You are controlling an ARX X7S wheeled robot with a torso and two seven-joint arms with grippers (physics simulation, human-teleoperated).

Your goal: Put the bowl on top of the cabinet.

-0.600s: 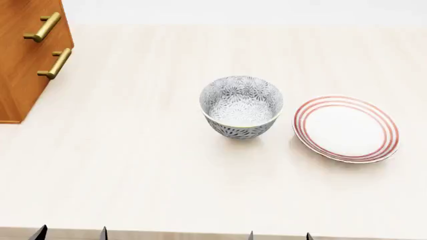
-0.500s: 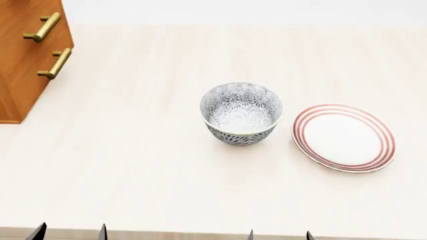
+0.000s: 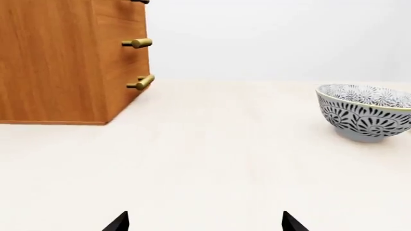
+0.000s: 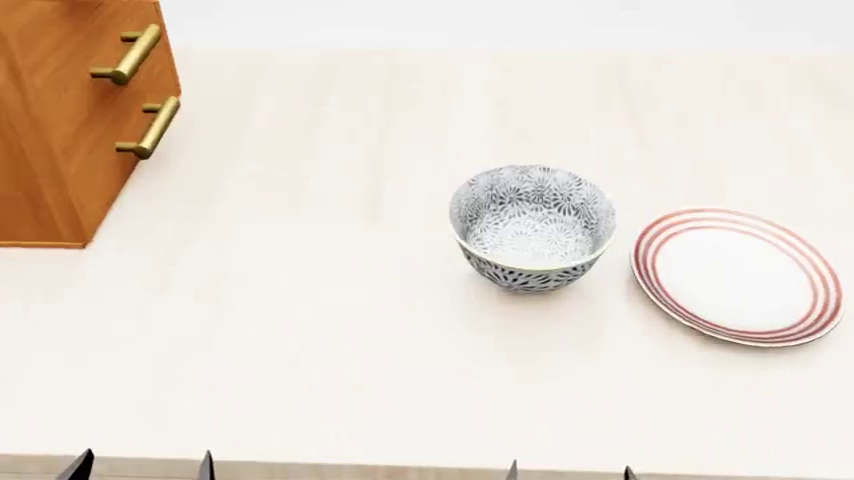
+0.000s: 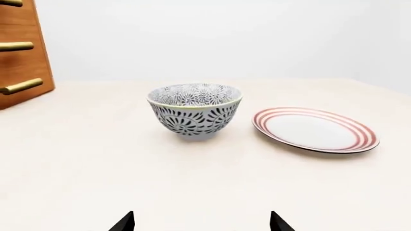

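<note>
The bowl (image 4: 533, 228), white with a dense grey-black floral pattern, stands upright near the middle of the pale table (image 4: 307, 330); it also shows in the right wrist view (image 5: 194, 110) and at the edge of the left wrist view (image 3: 366, 111). The orange-brown cabinet (image 4: 60, 120) with brass bar handles sits at the far left (image 3: 64, 57) (image 5: 19, 53); its top is out of view. My left gripper (image 4: 143, 466) (image 3: 204, 222) and right gripper (image 4: 570, 470) (image 5: 201, 222) are both open at the near table edge, well short of the bowl, holding nothing.
A flat white plate with red rings (image 4: 738, 276) (image 5: 313, 130) lies just right of the bowl, close but apart from it. The cabinet's handles (image 4: 147, 128) stick out toward the table's middle.
The head view has shifted, so the bowl, plate and cabinet all sit further right in it; earlier the bowl and plate also dropped lower in the picture. The grippers stay at the bottom edge.
</note>
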